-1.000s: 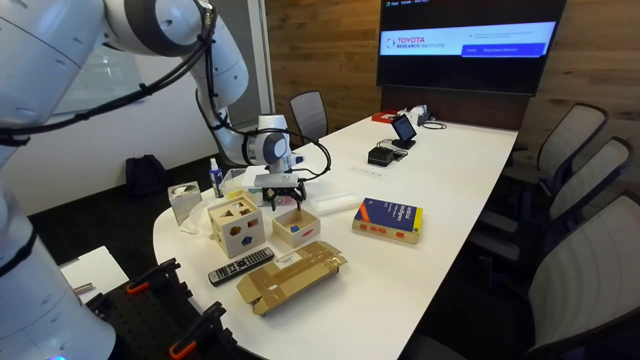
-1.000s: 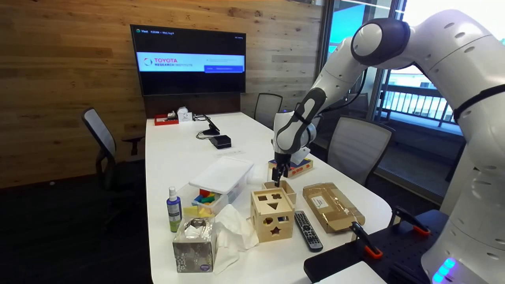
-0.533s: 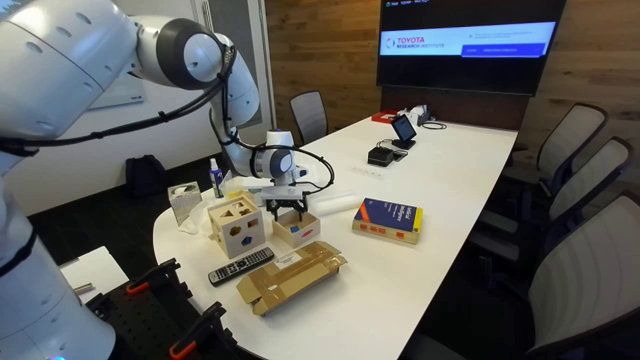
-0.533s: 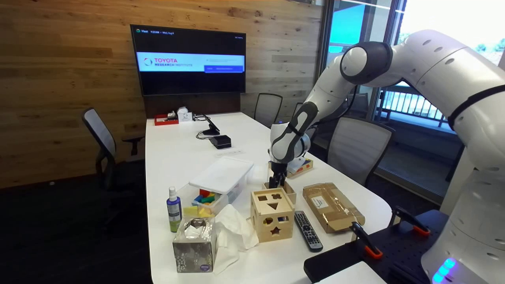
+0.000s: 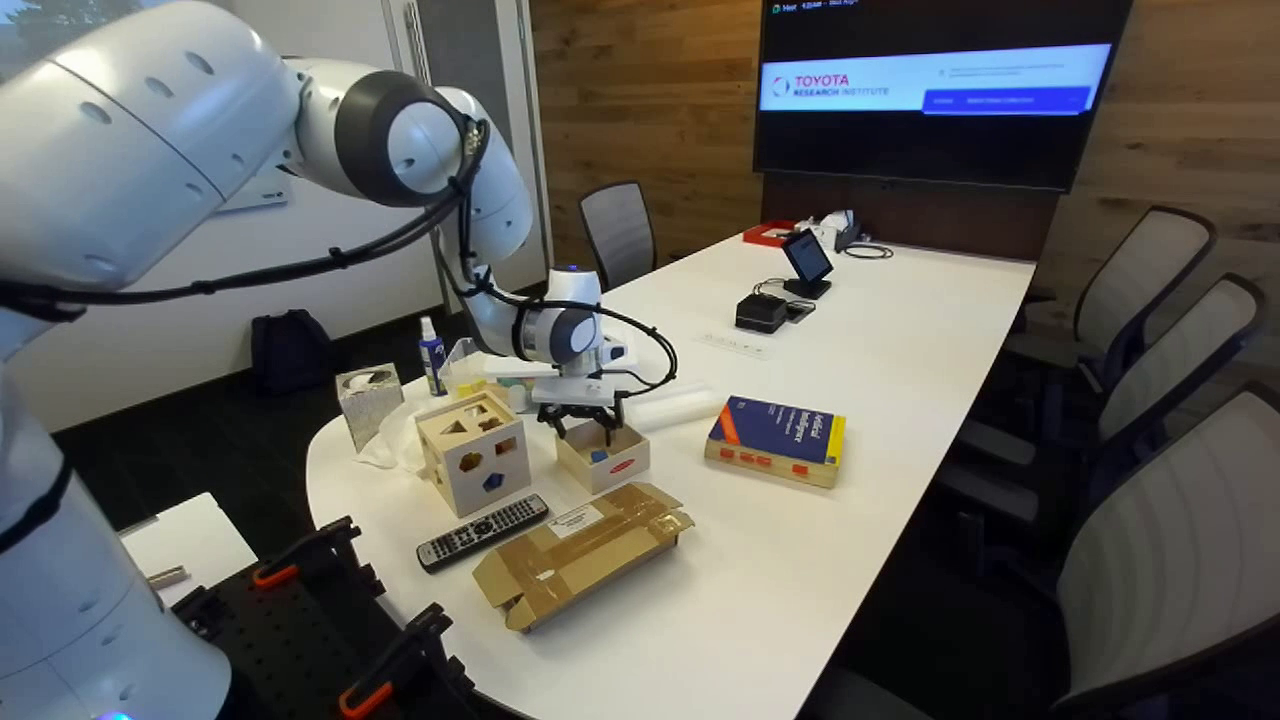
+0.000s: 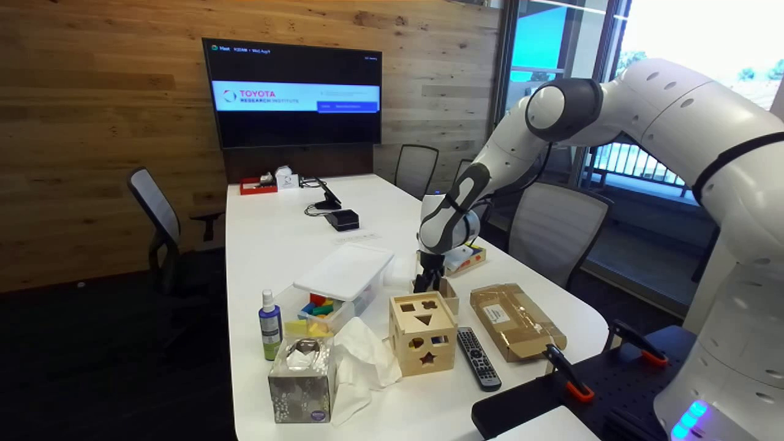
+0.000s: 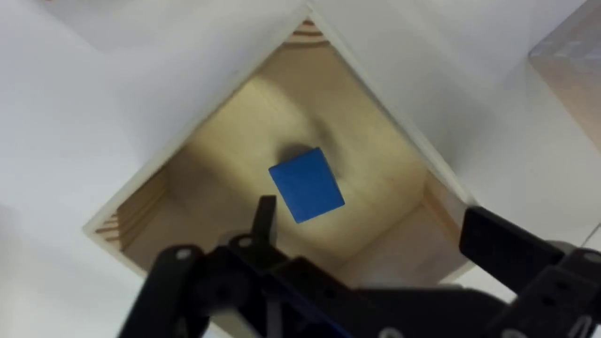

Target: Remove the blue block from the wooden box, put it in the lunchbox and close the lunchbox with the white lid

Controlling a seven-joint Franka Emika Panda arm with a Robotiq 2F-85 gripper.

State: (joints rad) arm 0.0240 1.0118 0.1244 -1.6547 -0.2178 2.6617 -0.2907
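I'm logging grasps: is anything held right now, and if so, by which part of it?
Nothing is held: the tool is open, and the blue block lies ungripped inside the open wooden box.

White table [image 5: 780, 560]: long, with a rounded corner
Near the wooden cube [image 6: 425, 332]: open wooden box [image 5: 622, 467], remote [image 5: 483, 532], crumpled tissue [image 6: 361, 358]
Just beside the remote: cardboard carton [image 5: 580, 555]
Near the tissue box [image 6: 302, 386]: spray bottle [image 6: 271, 331], transparent lunchbox [image 6: 366, 300]
Book [image 5: 775, 440]: well apart from the remote
Farther along: black box [image 5: 760, 313], red tray [image 5: 768, 238]
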